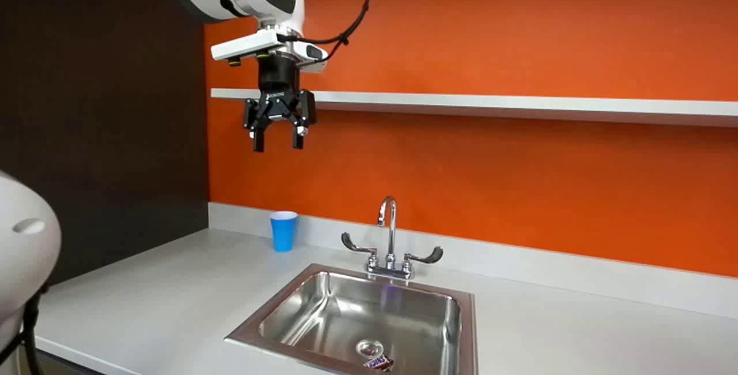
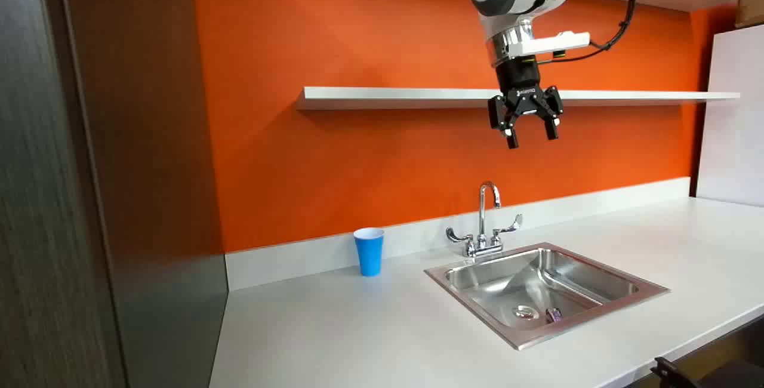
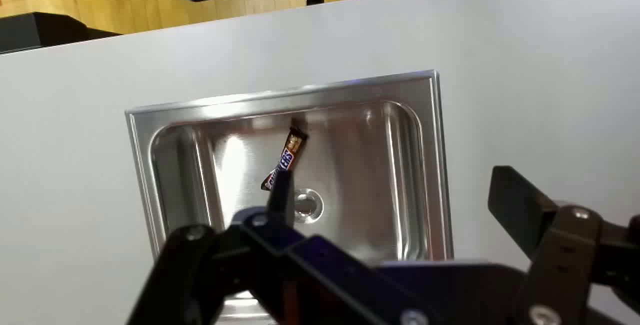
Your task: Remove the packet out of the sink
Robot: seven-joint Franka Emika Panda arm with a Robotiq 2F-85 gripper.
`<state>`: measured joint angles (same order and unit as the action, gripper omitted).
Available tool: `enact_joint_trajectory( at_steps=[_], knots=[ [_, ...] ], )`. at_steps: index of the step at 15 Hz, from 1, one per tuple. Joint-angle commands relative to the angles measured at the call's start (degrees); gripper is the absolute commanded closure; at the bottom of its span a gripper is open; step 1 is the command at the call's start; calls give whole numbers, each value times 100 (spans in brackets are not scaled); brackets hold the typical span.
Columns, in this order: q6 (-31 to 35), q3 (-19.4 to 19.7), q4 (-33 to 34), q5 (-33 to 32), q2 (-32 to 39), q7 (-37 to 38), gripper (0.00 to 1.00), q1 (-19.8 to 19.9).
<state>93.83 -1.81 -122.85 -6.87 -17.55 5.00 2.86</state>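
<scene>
The packet is a small brown candy-bar wrapper with blue and white print. It lies flat on the bottom of the steel sink (image 1: 280, 300), close to the round drain. The packet shows in both exterior views (image 1: 379, 363) (image 2: 554, 315) and in the wrist view (image 3: 289, 152). There its lower end is partly hidden behind a finger. My gripper (image 1: 278, 143) points down, open and empty, high above the counter and well apart from the packet. It also shows in an exterior view (image 2: 532, 137) and in the wrist view (image 3: 392, 185), fingers wide apart.
A chrome two-handled faucet (image 1: 392, 236) rises at the sink's back edge. A blue cup (image 1: 283, 231) stands on the white counter (image 2: 310, 328) by the wall. A white shelf (image 1: 490, 104) runs along the orange wall behind my gripper. A dark panel (image 1: 109, 121) closes off one side.
</scene>
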Motion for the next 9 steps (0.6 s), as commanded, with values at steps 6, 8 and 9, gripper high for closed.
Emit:
enact_joint_trajectory(
  at_steps=[6, 8, 9],
  knots=[
    [-12, 55, 13, -13, 8, 15, 0, -64],
    [158, 79, -9, 3, 52, 35, 0, -49],
    [296, 104, -32, 15, 86, 28, 0, -38]
  ],
)
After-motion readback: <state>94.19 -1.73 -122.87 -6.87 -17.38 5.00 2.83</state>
